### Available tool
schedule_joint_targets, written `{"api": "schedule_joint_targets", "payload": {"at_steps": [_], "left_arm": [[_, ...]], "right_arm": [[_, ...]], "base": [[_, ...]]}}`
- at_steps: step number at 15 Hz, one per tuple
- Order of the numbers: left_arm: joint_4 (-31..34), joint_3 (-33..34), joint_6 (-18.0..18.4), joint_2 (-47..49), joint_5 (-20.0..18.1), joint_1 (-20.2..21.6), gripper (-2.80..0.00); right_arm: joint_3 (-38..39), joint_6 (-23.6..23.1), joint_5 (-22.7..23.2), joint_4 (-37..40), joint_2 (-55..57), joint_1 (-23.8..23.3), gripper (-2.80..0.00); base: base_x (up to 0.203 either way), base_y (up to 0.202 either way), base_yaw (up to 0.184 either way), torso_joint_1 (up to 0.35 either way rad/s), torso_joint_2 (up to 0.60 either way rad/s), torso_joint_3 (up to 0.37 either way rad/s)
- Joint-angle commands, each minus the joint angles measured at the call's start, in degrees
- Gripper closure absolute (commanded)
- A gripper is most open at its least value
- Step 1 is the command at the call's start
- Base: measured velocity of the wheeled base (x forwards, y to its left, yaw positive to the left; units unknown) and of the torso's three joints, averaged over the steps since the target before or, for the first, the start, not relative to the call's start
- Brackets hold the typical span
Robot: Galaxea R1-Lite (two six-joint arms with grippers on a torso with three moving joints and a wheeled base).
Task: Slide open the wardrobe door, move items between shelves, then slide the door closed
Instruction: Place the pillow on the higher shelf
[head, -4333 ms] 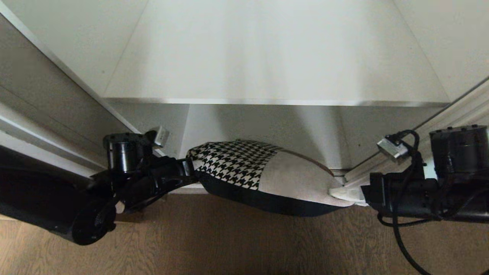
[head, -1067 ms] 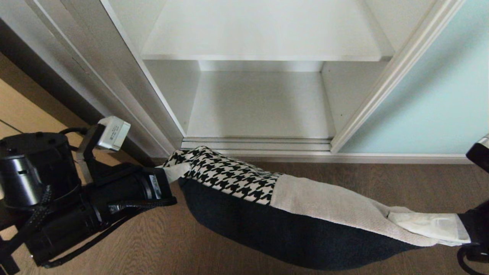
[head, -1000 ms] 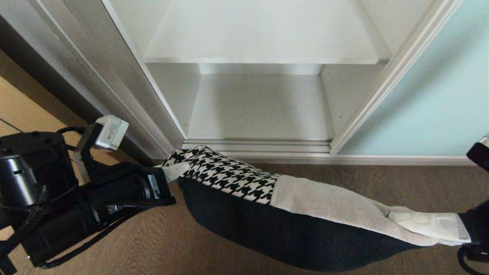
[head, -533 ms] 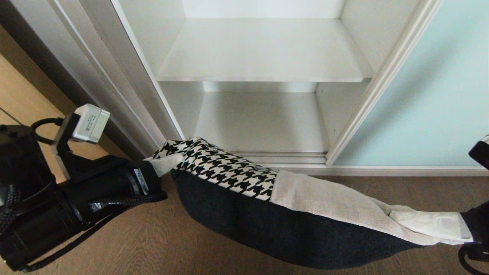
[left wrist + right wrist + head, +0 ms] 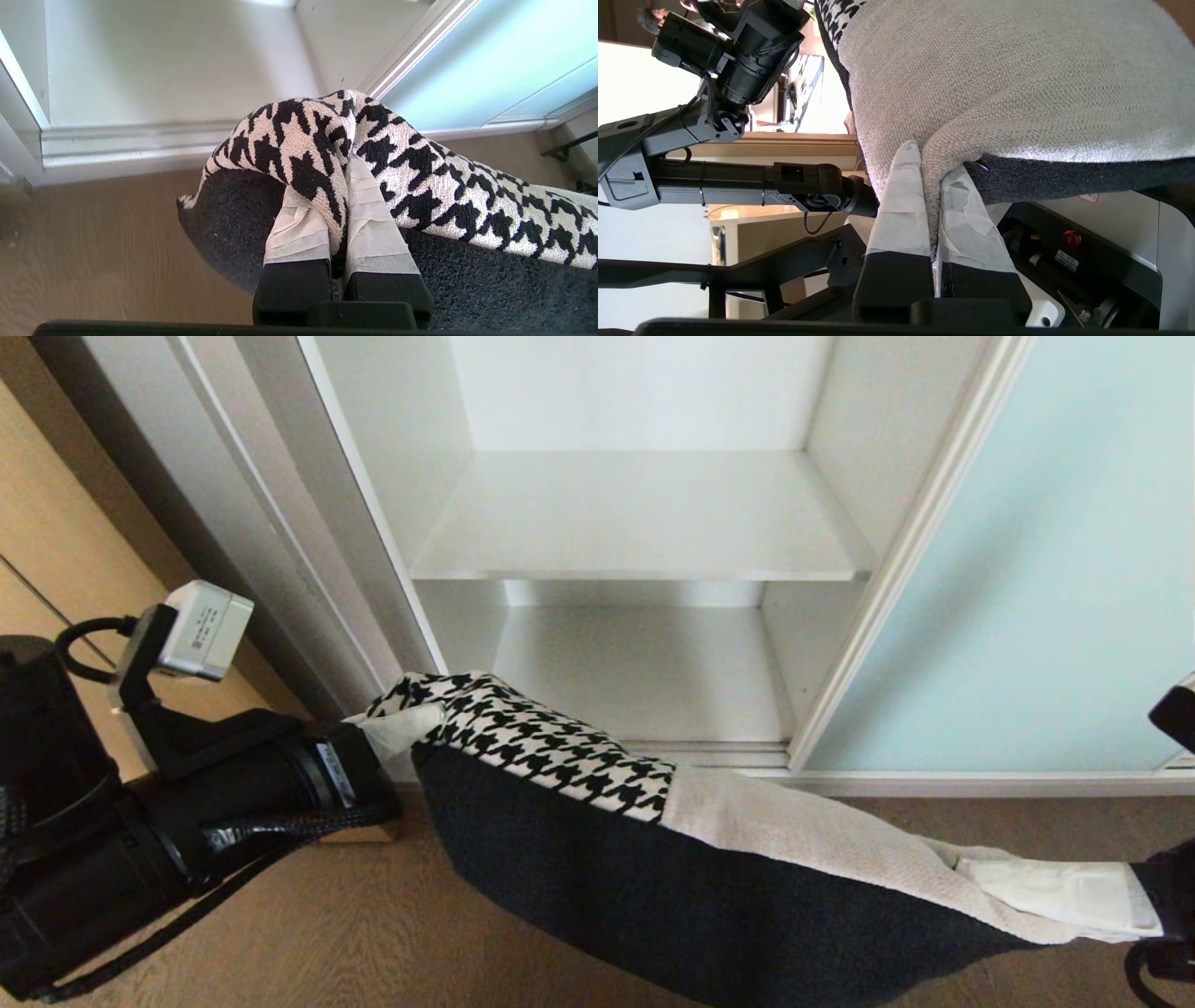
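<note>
- You've got the cushion (image 5: 653, 859) slung between both arms, clear of the wooden floor (image 5: 308, 933) and out in front of the open wardrobe.
- Your left gripper (image 5: 334, 196) has its taped jaws pinched tight on the houndstooth corner, fabric bunched between them.
- Your right gripper (image 5: 930, 186) is clamped the same way on the grey-beige corner, jaws nearly touching with just the cloth in the gap.
- Between the two grips the cushion sags, black underside bellying down, so it hangs lower in the middle than at either pair of jaws.
- The sliding wardrobe door (image 5: 1027, 579) stands pushed aside beyond your right jaws, leaving the compartment open ahead of the cushion.
- Two shelves show ahead of the jaws: the upper shelf (image 5: 644, 518) and the lower shelf (image 5: 644, 672), both bare in what's visible.
- You're in the move-between-shelves step, I'd say: cushion in the air, not yet set down.
- Next you'll want both jaws level with the target board, then carried forward together so the sagging middle clears the front edge before you let go; the door gets closed after that.
</note>
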Motion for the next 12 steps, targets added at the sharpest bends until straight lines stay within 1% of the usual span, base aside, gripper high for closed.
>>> {"api": "schedule_joint_targets", "payload": {"at_steps": [1,12], "left_arm": [[-0.3,-0.2,-0.1,-0.2,0.0,0.0,0.00],[-0.3,0.4,0.0,-0.7,-0.2,0.0,0.00]], "right_arm": [[-0.1,0.2,0.1,-0.1,0.0,0.0,0.00],[0.0,0.2,0.1,-0.5,-0.2,0.1,0.00]], "base": [[0.000,0.000,0.000,0.000,0.00,0.196],[0.000,0.000,0.000,0.004,0.00,0.205]]}}
